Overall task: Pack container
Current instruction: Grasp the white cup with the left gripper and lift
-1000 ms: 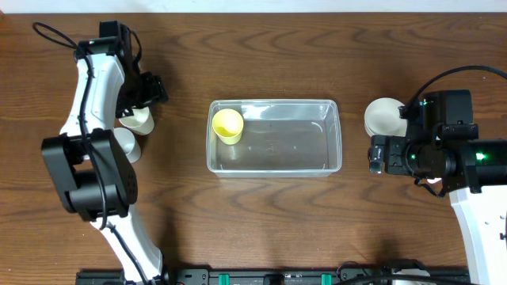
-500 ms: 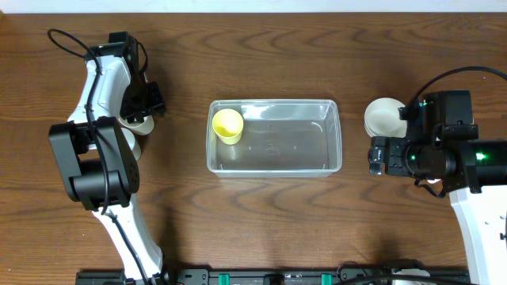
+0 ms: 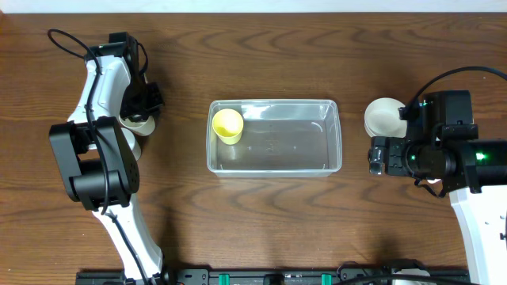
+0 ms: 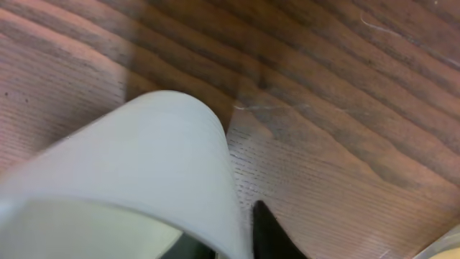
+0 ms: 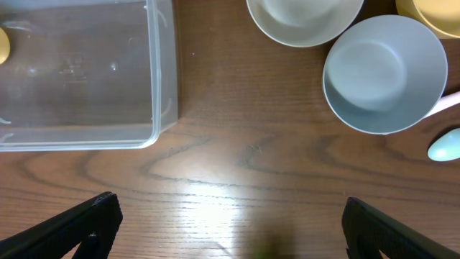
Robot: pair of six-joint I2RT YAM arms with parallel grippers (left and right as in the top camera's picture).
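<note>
The clear plastic container (image 3: 275, 158) sits mid-table with a yellow cup (image 3: 227, 125) in its left end. My left gripper (image 3: 145, 109) is at the far left, over a white cup (image 3: 141, 122). In the left wrist view that white cup (image 4: 136, 173) fills the lower left, and its wall is pinched between a black finger (image 4: 272, 236) outside and a dark one inside. My right gripper (image 3: 379, 155) stands open to the right of the container. In the right wrist view its fingers (image 5: 90, 223) are spread wide over bare wood, with the container's corner (image 5: 162, 108) at upper left.
A second white cup (image 3: 131, 146) stands just below the first. A white bowl (image 3: 383, 117) lies right of the container. The right wrist view shows a white bowl (image 5: 305, 20), a pale grey bowl (image 5: 384, 72), a yellow bowl (image 5: 431, 13) and a light blue piece (image 5: 445, 144).
My left arm swung slightly in over the white cup, and its jaws closed on the cup's wall. The right arm has not moved.
</note>
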